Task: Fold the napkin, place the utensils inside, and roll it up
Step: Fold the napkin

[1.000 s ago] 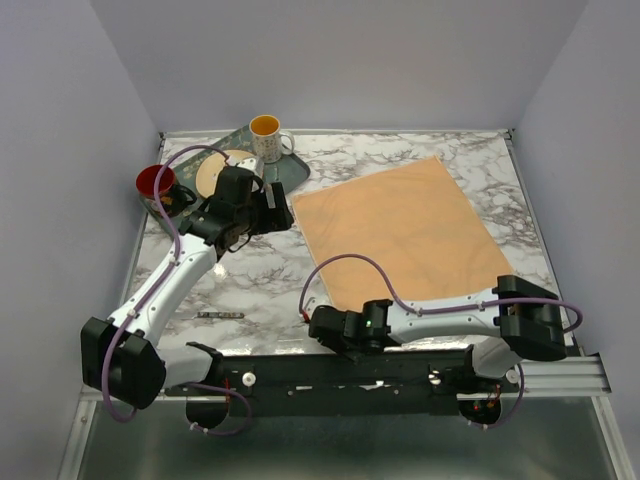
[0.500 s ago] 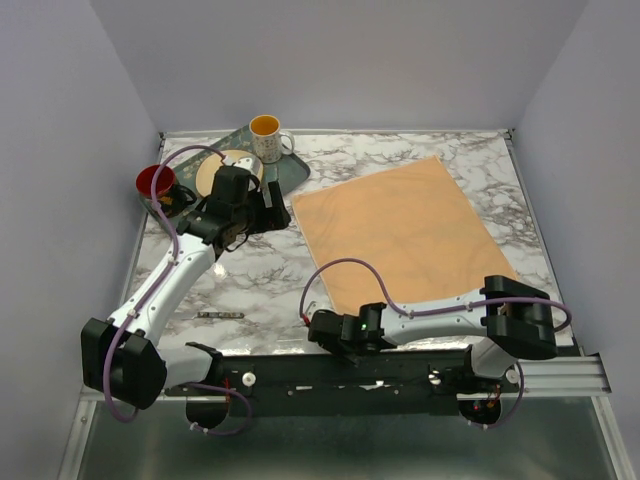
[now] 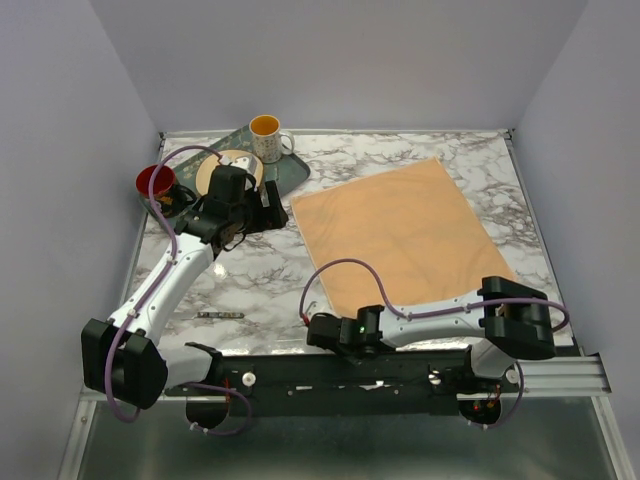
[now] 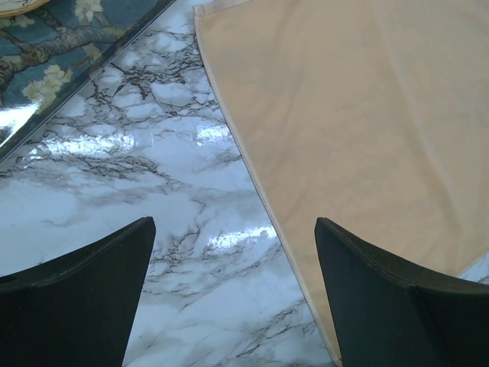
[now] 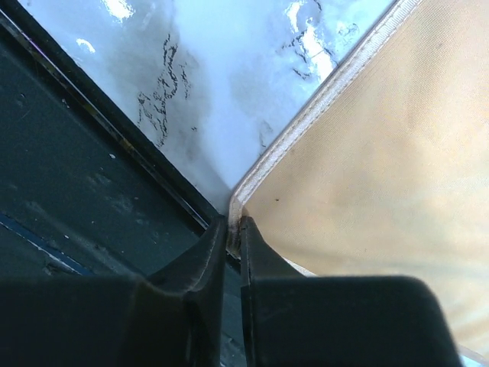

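Peach napkin (image 5: 367,168) corner in R hand (image 5: 233,226) (wrist-cam)

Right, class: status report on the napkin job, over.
Left gripper open over napkin edge. Right gripper pinching its near corner. Napkin flat, unfolded, nothing on it.

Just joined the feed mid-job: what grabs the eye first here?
The big peach napkin lies spread flat over the right half of the marble table. The right gripper pinches its near-left corner at the table's front edge, while the left gripper hangs open by its far-left corner, near the floral tray.
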### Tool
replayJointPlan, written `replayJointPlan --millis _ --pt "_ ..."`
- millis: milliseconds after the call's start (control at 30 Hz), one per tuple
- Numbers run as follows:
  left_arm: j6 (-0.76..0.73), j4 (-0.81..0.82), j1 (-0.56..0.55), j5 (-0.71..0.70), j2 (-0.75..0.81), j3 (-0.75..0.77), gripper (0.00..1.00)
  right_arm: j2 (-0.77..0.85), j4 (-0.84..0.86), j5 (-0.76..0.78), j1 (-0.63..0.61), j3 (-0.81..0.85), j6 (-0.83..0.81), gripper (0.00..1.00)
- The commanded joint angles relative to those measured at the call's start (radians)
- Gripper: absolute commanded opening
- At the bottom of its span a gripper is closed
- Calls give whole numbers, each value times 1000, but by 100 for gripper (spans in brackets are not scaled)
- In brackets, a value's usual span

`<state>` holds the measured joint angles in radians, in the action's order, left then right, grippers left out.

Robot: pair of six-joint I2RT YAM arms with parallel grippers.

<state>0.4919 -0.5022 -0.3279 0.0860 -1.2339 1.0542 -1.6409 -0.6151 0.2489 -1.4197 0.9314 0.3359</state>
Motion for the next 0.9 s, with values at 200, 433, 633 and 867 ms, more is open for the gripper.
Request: replayJointPlan --millis 200,433,633,867 --pt "10 21 9 47 1 16 95 116 -176 191 16 90 135 1" --pt "39 -6 9 95 -44 73 95 222 -192 247 217 92 114 1" --pt "43 -30 9 119 -71 110 95 196 -118 274 546 150 -40 1" --pt "42 -27 3 146 -148 148 94 72 15 265 879 285 -227 1"
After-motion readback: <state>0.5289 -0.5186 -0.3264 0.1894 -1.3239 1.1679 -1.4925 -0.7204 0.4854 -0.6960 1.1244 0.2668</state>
